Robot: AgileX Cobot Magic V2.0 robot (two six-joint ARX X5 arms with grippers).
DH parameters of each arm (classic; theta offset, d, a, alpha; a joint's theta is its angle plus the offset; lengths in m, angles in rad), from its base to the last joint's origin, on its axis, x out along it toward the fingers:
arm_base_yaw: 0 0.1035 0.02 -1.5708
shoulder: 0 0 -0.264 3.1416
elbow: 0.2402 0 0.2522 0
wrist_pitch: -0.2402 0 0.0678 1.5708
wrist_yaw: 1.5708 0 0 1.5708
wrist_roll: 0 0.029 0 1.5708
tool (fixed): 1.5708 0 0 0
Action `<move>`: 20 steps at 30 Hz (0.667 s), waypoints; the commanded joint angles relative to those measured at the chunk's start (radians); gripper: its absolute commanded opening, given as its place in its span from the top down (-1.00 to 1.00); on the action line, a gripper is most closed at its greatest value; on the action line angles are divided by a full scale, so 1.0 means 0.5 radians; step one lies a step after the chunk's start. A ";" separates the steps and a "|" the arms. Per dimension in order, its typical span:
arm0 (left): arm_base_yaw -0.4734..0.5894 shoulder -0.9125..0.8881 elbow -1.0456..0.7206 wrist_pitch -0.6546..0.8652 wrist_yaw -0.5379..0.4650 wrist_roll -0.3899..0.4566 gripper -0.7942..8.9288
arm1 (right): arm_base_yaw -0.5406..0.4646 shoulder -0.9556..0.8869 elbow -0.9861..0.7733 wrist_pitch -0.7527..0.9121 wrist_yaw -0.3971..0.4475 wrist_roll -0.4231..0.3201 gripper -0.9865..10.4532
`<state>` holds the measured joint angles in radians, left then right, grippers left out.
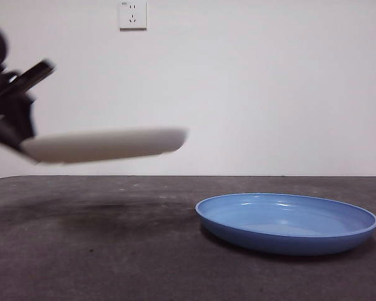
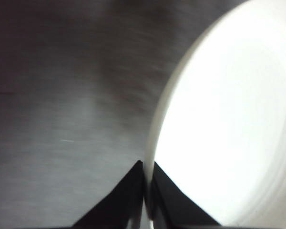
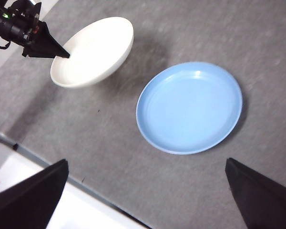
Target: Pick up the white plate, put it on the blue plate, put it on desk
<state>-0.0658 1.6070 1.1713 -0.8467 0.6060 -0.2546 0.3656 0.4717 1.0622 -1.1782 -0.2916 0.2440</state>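
My left gripper (image 2: 147, 174) is shut on the rim of the white plate (image 2: 229, 119) and holds it in the air above the desk (image 1: 113, 251). In the front view the white plate (image 1: 106, 145) hangs at the left, blurred, with the left gripper (image 1: 25, 141) at its left edge. The blue plate (image 1: 287, 222) lies flat on the desk at the right, apart from the white plate. The right wrist view shows the white plate (image 3: 93, 51), the left gripper (image 3: 62, 53) and the blue plate (image 3: 189, 107). My right gripper (image 3: 148, 191) is open, high above the desk's edge.
A white wall with a socket (image 1: 132, 14) stands behind the desk. The desk's edge and a pale floor strip (image 3: 33, 162) show in the right wrist view.
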 commanded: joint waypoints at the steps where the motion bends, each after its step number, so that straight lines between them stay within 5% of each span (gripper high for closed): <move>1: -0.166 0.014 0.141 -0.040 0.029 -0.037 0.81 | 0.008 0.005 0.092 -0.016 0.014 0.018 -0.13; 11: -0.742 0.115 0.431 0.073 -0.085 -0.301 0.80 | 0.008 0.005 0.226 -0.064 0.013 0.019 -0.13; 20: -0.995 0.497 0.722 0.144 -0.173 -0.414 0.81 | 0.008 0.005 0.230 -0.085 0.009 0.020 -0.13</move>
<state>-0.5545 1.8305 1.4975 -0.7834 0.5240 -0.4419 0.3656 0.4717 1.1568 -1.2247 -0.2871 0.2440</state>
